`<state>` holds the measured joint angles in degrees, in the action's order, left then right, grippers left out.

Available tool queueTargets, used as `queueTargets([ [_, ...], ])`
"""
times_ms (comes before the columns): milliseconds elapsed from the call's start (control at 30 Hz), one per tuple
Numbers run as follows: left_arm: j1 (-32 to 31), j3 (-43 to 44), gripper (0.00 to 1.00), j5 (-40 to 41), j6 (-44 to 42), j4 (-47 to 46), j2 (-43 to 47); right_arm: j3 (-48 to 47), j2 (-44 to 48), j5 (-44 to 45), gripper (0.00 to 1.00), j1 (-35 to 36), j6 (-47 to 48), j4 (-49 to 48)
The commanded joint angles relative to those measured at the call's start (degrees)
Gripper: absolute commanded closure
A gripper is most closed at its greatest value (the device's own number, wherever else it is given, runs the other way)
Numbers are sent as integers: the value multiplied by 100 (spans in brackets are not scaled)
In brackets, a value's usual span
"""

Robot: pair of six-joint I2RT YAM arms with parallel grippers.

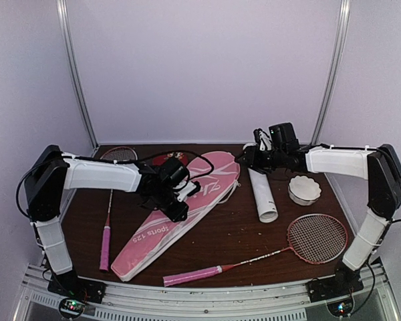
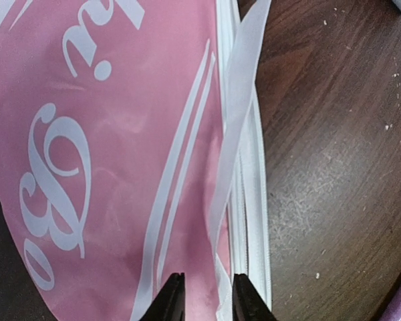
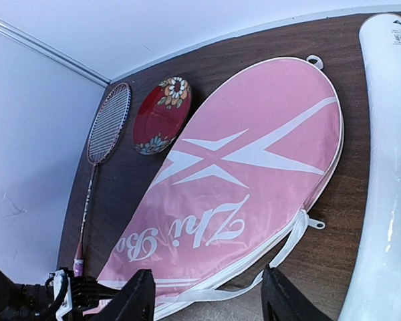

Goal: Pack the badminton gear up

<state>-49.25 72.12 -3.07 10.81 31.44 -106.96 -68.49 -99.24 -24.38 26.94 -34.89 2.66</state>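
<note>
While both arms reach inward over it, the dark wooden worktop point(image 1: 234, 224) carries everything in the open. Largest is the pink racket-shaped bag point(image 1: 154, 241), lying flat on a slant, its wide end far and central, its narrow end near and to the left, white lettering facing up. One racket point(image 1: 105, 247) lies along the left of the bag, head at the far side and pink handle nearer. The other racket point(image 1: 317, 238) lies at the near right with its head to the right and its pink handle pointing left, ending just beside the bag's narrow end. A long white tube point(image 1: 264, 194) lies on its side just right of the bag's wide end, running far to near. A dark red dish point(image 3: 162, 115) with a flower pattern sits at the far side, between the left racket's head and the bag. A white bowl with a scalloped rim stands just right of the tube; whether it is a single one or several nested together cannot be told. The left tool point(image 2: 205, 301) hangs low over the bag's white zip edge, tips only slightly apart with a white strap running between them; whether they pinch it cannot be told. The right tool point(image 3: 210, 304) hovers by the tube's far end, fingers partly open, holding nothing.
</note>
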Motion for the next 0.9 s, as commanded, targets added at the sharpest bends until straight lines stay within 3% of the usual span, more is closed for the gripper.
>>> queueTargets([
  [0, -32, 304, 71, -63, -98, -46, -215, 421, 532, -93, 44, 37, -21, -294],
  [100, -32, 324, 67, -177, -71, -167, -322, 683, 735, -89, 44, 35, 4, -343],
  [233, -32, 365, 72, -365, -23, -203, -476, 930, 901, -152, 45, 37, -27, -451],
  [333, -32, 365, 79, -470, 12, -236, -523, 1046, 960, -155, 45, 31, -49, -525],
  [500, -160, 390, 100, -491, -3, -261, -358, 1125, 983, -218, 46, 31, -104, -606],
  [667, -495, 425, 100, -615, -269, -110, -262, 1177, 1115, -225, 46, 18, -91, -560],
  [733, -599, 450, 84, -577, -354, 17, -273, 1209, 1161, -216, 46, 9, -45, -522],
  [767, -621, 446, 67, -564, -406, 63, -257, 1227, 1183, -208, 46, 5, -30, -511],
  [800, -628, 433, 59, -510, -434, 101, -218, 1246, 1194, -212, 46, 4, -27, -497],
  [867, -628, 323, 56, -298, -405, 40, 10, 1289, 1200, -237, 46, 4, -33, -515],
])
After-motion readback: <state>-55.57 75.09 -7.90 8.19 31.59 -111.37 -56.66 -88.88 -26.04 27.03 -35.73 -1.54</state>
